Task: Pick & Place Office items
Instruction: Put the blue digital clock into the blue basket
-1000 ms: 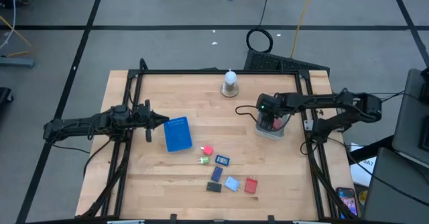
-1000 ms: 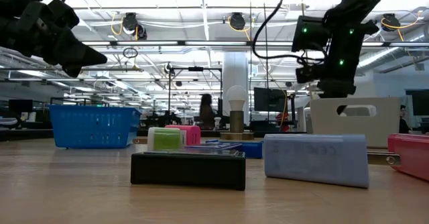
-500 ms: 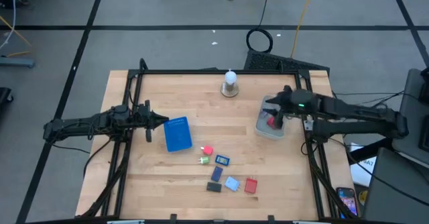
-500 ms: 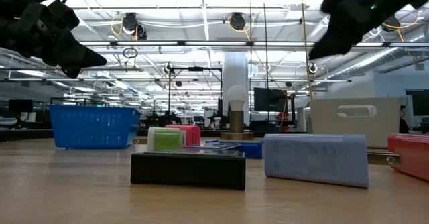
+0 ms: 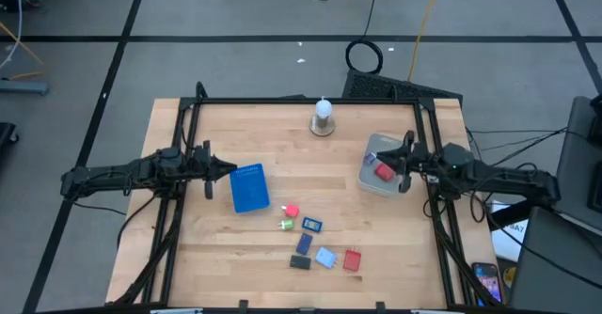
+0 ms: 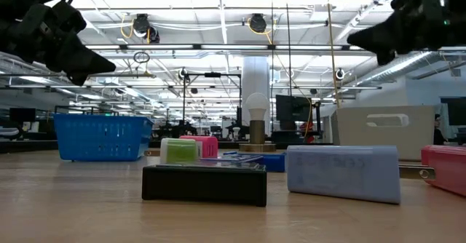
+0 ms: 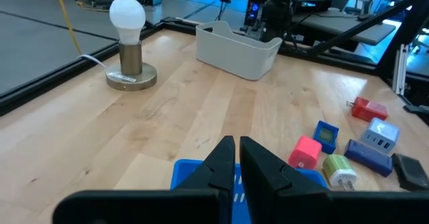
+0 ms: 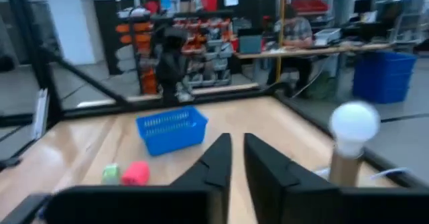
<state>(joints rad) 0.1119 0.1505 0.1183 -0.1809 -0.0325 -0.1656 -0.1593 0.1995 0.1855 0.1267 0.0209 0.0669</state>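
A: What lies closest on the counter [image 5: 188, 248]?

B: Along the near edge a black block [image 5: 299, 262], a light blue block [image 5: 325, 258] and a red block [image 5: 352, 260] sit in a loose row. Just behind them is a dark blue piece [image 5: 304, 244].

A: And beyond that?

B: A green piece [image 5: 286, 225], a small blue square piece [image 5: 312, 224] beside it, and a pink piece [image 5: 291, 211] just behind those two. All lie flat on the wood, none of them held.

A: Where is the blue basket [image 5: 248, 187]?

B: Left of the cluster, near the middle of the counter. The left tool [image 5: 229, 170] hangs just beside its far left corner, fingers pressed together on nothing.

A: The right side?

B: A pale grey bin [image 5: 370, 175] stands near the right rail, with a red item [image 5: 384, 171] inside it. The right tool [image 5: 406, 157] reaches in high over the bin's right rim; its fingers stand nearly together and carry nothing.

A: Farthest back?

B: A white bulb on a round base [image 5: 323, 117], upright near the far edge, well apart from the items.
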